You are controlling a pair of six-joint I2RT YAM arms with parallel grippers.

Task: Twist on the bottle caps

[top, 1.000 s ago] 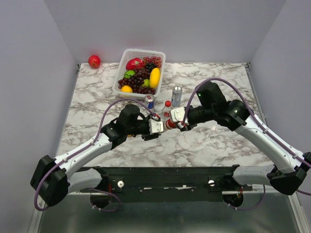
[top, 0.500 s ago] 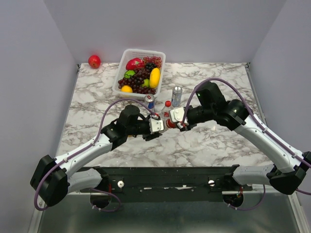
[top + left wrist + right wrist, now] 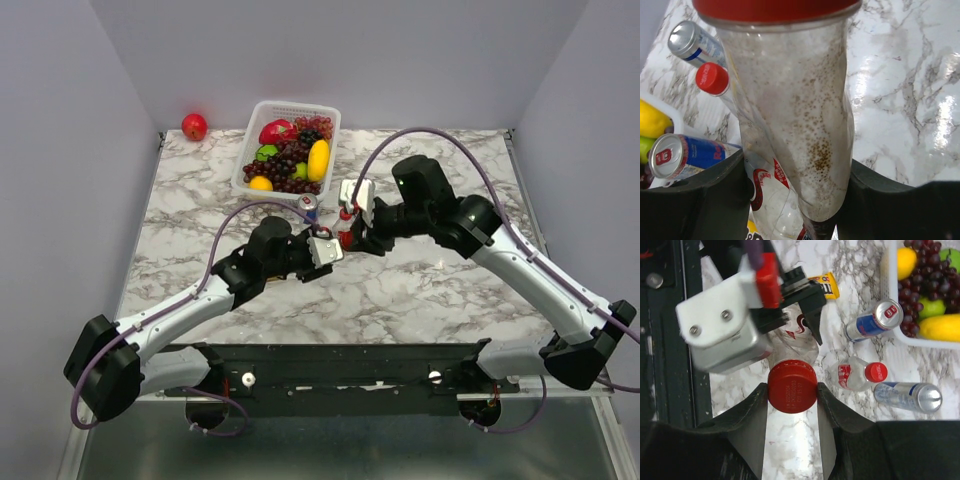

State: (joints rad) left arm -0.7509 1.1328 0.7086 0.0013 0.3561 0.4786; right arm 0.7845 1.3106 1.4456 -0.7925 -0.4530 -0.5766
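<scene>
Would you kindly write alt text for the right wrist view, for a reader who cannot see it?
The right tool grips a red cap on a clear bottle, which the left tool holds over a marble table. Beside them are a second red-capped bottle, a blue can, a silver can and a fruit basket.

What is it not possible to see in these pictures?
- Neck thread of the held bottle: in the right wrist view the red cap, gripped by the right claw, covers it, so how far it is screwed on cannot be told.
- Top of the cap, left wrist view: cut off by the upper edge.
- Base of the bottle, left wrist view: hidden inside the left claw.
- Top view: cap and bottle too small between both claws.
</scene>
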